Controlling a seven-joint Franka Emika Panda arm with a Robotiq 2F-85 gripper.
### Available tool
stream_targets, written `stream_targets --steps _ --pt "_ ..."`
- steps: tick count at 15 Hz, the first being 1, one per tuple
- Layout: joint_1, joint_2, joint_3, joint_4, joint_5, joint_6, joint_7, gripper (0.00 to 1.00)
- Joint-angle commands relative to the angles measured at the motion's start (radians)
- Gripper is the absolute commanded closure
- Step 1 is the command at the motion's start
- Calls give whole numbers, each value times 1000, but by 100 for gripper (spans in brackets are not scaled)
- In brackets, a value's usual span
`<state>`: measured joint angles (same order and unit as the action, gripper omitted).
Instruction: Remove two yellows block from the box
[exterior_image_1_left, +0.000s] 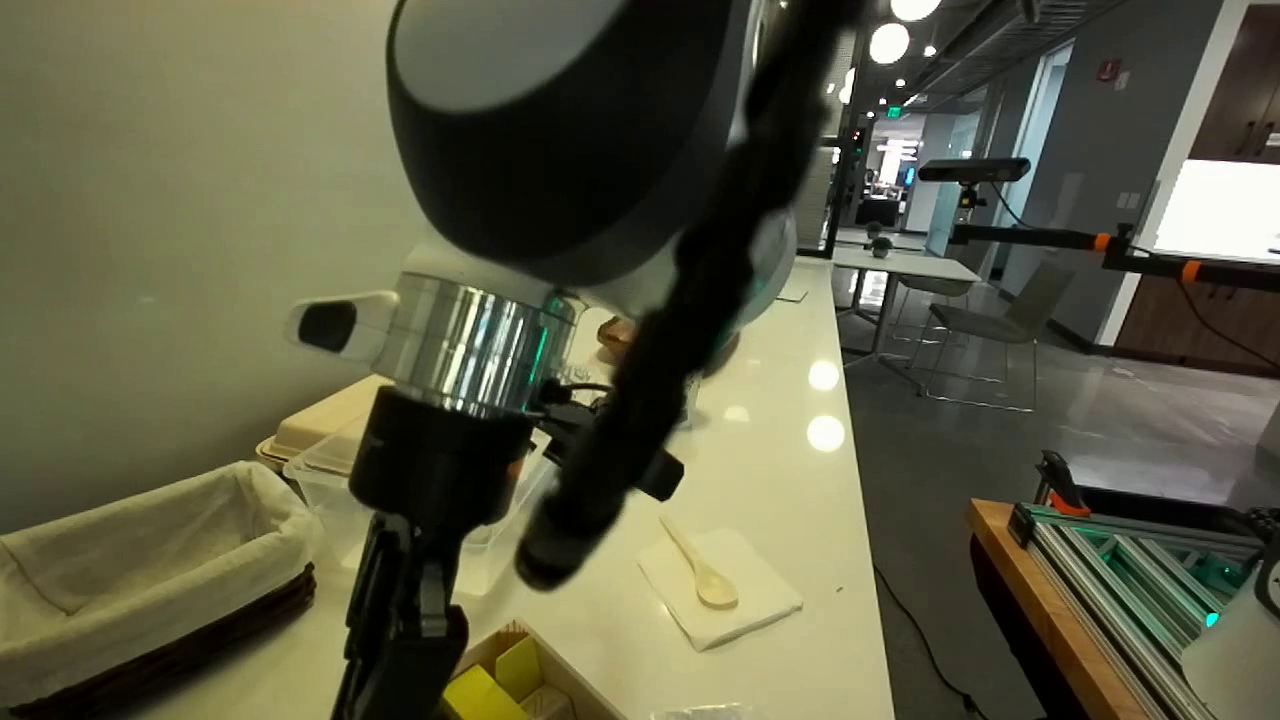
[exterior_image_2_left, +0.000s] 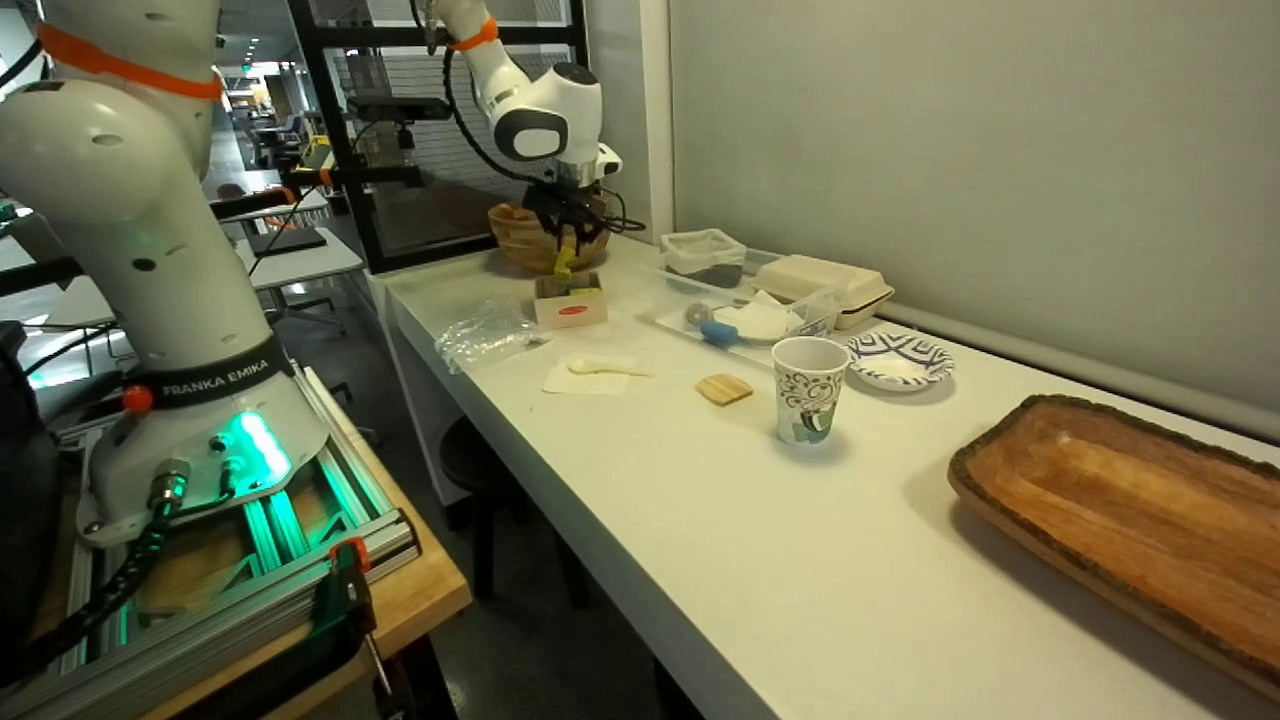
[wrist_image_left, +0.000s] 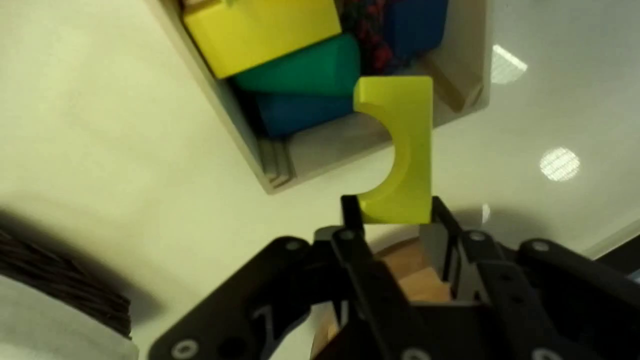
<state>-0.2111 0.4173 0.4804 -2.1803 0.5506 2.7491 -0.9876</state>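
- A cluttered white counter (exterior_image_2_left: 800, 540) stretches out.
- Above it, the gripper (wrist_image_left: 395, 206) pinches one end of a notched yellow block (wrist_image_left: 416, 150).
- The tan box (exterior_image_2_left: 572, 314) sits below, another yellow block (wrist_image_left: 265, 35) inside.
- The notched yellow block's removal seems in hand; next it likely wants carrying clear.

A yellow block (wrist_image_left: 416, 150), with a half-round notch opening left in the wrist view, is pinched at one end by the gripper (wrist_image_left: 393, 211), above the box (wrist_image_left: 325, 143). Thin-walled and open-topped, the tan box stands on the counter (exterior_image_2_left: 690, 480); a second yellow block (wrist_image_left: 265, 37) lies inside it, just beside the left wall in the wrist view.
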Motion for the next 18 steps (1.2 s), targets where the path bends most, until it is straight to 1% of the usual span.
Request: stream_targets --steps 1,3,4,6,8,10,13,14,15,16,18 --pt "7 -89 2 -27 102 17 34 91" --pt "34 -126 -32 -36 134 41 61 91" --pt "53 -144 -59 -44 129 59 86 91" --pt "92 -169 -121 -65 74 113 148 91" --pt "132 -191 -195 -99 -21 143 241 91" --pt "176 -206 -280 -141 -180 139 382 91" --pt "249 -217 -414 -181 -436 92 579 91" --pt "247 -218 -427 -188 -518 74 647 91" --pt "267 -220 -463 -199 -588 60 717 91" --pt "272 -222 -476 -203 -623 32 773 91" --pt "252 -219 -451 -202 -595 -41 808 91"
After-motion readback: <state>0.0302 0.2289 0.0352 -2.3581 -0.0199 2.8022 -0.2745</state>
